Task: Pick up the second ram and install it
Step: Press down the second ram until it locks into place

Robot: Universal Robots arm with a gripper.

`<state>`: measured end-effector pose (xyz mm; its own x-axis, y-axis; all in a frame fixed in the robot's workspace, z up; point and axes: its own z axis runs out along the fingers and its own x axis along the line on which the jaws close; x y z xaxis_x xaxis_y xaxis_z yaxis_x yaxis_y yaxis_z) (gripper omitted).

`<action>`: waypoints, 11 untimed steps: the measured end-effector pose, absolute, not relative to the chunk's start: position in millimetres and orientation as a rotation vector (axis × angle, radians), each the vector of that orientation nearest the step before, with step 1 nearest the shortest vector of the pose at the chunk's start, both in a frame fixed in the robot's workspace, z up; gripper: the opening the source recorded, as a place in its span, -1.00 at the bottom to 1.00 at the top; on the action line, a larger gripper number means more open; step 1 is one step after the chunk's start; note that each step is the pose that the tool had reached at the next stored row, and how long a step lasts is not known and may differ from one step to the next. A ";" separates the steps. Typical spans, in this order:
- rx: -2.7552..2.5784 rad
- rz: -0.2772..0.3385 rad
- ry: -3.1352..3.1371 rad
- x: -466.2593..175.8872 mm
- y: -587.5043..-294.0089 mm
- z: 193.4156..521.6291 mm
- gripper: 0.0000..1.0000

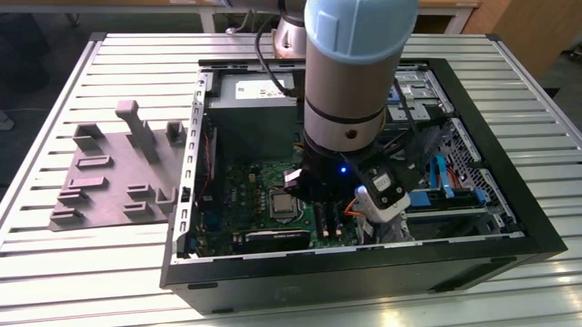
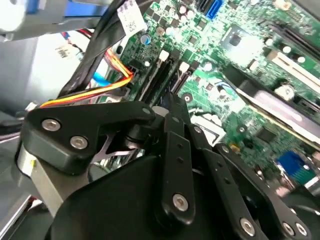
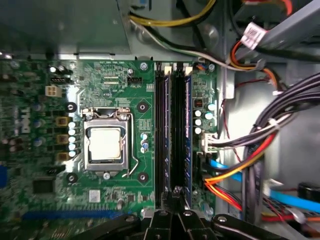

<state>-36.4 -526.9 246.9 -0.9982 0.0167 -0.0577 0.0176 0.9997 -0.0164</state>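
Observation:
In the exterior view the arm (image 1: 350,102) reaches down into the open computer case (image 1: 364,269), over the memory slots at the motherboard's edge. My gripper (image 3: 176,195) hangs right above those slots (image 3: 172,100), its fingers together and nothing visible between them. A thin dark stick, the second ram (image 3: 176,130), stands in the slot in line with the fingertips. Whether the tips touch it I cannot tell. In the second wrist view the gripper (image 2: 172,105) points at the same slots (image 2: 157,80), which have white latches at their ends.
A processor socket (image 3: 106,142) lies beside the slots. Orange, red and blue cables (image 3: 235,180) crowd the other side. The grey power supply (image 1: 250,102) fills the case's far corner. A grey slotted tray (image 1: 118,170) rests on the table at the exterior view's left.

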 end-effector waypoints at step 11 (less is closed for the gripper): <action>0.026 -0.026 3.084 -36.4 -524.2 262.3 -0.79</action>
<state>-36.4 -524.2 262.3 -0.9982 0.0167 -0.0577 0.0176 0.9997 -0.0162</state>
